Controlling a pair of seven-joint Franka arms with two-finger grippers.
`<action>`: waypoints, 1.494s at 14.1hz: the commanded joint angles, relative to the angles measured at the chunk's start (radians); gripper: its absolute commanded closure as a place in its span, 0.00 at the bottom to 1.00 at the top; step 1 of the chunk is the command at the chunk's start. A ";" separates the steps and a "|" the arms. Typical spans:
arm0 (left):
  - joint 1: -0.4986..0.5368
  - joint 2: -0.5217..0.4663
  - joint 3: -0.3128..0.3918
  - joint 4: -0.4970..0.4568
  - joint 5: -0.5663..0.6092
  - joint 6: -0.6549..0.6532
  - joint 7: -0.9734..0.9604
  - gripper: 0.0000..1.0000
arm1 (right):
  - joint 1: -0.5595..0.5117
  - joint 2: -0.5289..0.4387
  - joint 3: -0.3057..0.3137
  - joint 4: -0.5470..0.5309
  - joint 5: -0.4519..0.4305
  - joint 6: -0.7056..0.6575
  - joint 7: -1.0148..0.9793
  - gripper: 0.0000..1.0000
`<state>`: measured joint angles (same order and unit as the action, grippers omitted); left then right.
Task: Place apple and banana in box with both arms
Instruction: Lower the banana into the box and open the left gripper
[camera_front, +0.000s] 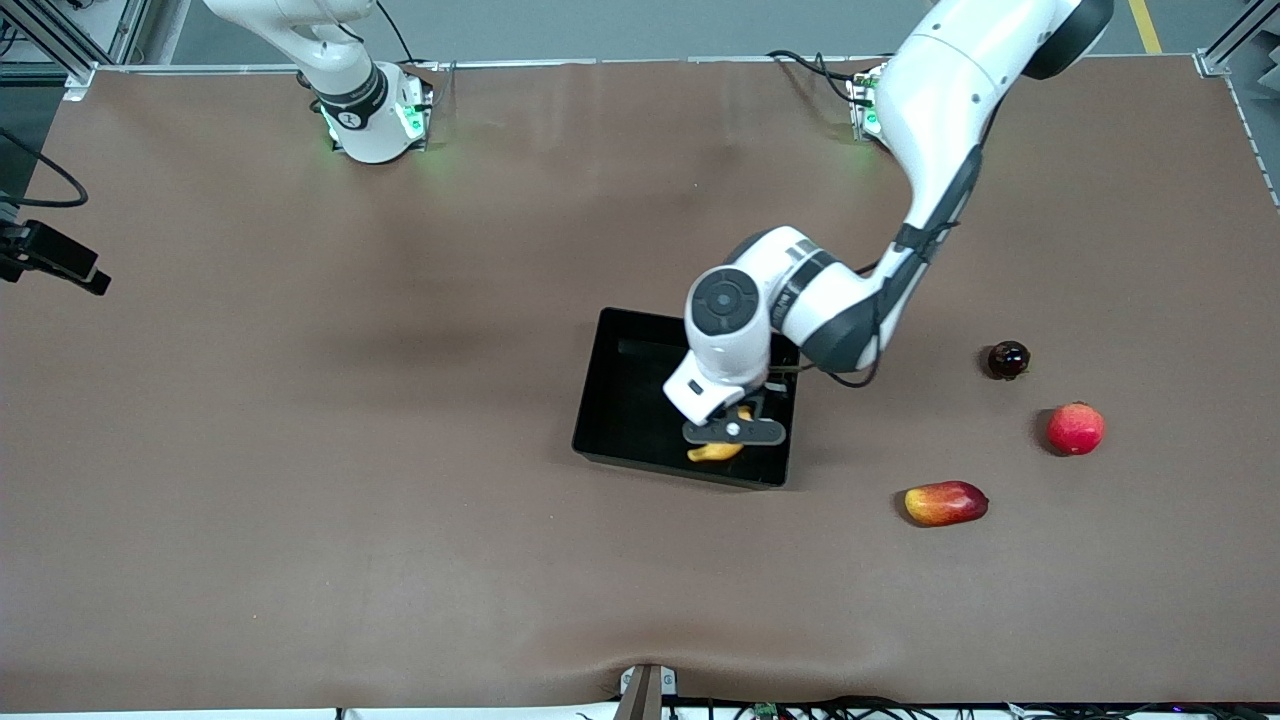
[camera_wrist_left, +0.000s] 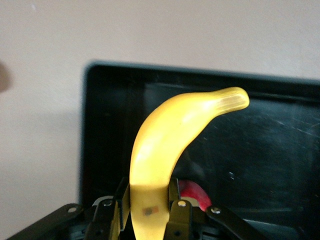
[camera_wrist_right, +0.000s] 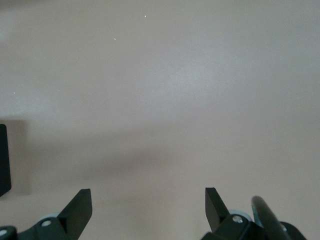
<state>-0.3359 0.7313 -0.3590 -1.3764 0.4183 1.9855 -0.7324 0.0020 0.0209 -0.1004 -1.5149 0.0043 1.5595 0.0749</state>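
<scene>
We see the left claw (camera_front: 733, 432) hanging over the rectangular glossy black open-topped box (camera_front: 622, 400), its fingers (camera_wrist_left: 176, 210) clamped on the long curved yellow banana (camera_wrist_left: 172, 135). In the left wrist view the banana rises from between the fingers and arches over the box's dark floor, its paler tip pointing toward one wall. In the front view only a short yellow piece of the banana shows below the claw, over the part of the box nearest the front camera.

A patch of red (camera_wrist_left: 194, 194) shows low in the box beside the fingers in the left wrist view; we cannot tell whether it is the apple.

The right claw (camera_wrist_right: 148, 210) has its fingers wide apart with nothing between them, above bare brown worktop (camera_front: 300, 420); that arm waits.

Toward the left arm's end of the worktop lie three fruits, well apart from the box: a small dark round fruit (camera_front: 1008, 359), a round red-pink fruit (camera_front: 1075, 428) nearer the front camera, and an oblong red-and-yellow mango-like fruit (camera_front: 945, 502) nearer still.
</scene>
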 joint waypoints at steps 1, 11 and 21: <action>0.029 -0.007 0.000 0.000 0.002 -0.019 0.038 1.00 | -0.005 0.001 0.002 0.012 0.017 -0.006 0.014 0.00; -0.077 0.019 -0.011 0.054 -0.064 0.033 0.025 1.00 | -0.005 0.001 0.002 0.012 0.017 -0.006 0.014 0.00; -0.172 0.180 0.041 0.112 -0.061 0.194 0.021 1.00 | -0.007 0.001 0.002 0.012 0.017 -0.006 0.014 0.00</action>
<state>-0.4665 0.8707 -0.3569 -1.3093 0.3681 2.1633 -0.7078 0.0020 0.0209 -0.1005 -1.5149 0.0043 1.5595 0.0750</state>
